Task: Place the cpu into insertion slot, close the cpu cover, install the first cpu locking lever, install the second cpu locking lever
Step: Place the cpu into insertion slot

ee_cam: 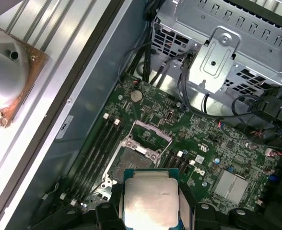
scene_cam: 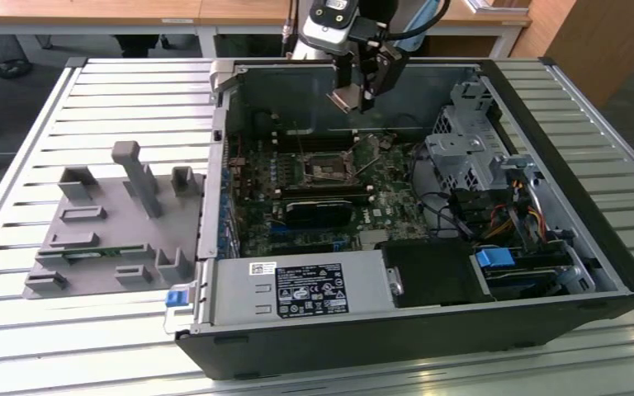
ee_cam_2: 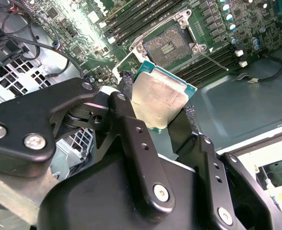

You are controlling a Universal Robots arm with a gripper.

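My gripper [scene_cam: 352, 97] hangs above the back of the open computer case, shut on the cpu [scene_cam: 349, 101]. In both wrist views the cpu [ee_cam_2: 158, 98] [ee_cam: 150, 201] is a flat square chip with a dull silver face, pinched at two opposite edges by black fingers [ee_cam_2: 126, 120]. It is in the air, apart from the board. Below it lies the insertion slot [ee_cam_2: 170, 44] [ee_cam: 135, 157] [scene_cam: 326, 167], a dark square socket with a silvery rim and nothing in it. The cpu cover [ee_cam: 153, 131] stands tilted up at the socket's edge toward the drive cage. A thin lever rod [ee_cam_2: 213, 60] sticks out beside the socket.
Long memory slots [ee_cam: 95, 153] run beside the socket. A black card [scene_cam: 323, 210] lies in front of it, and a metal drive cage [scene_cam: 466, 157] with cables is at the exterior view's right. A grey fixture tray [scene_cam: 119, 223] sits outside the case on the slatted table [scene_cam: 30, 330].
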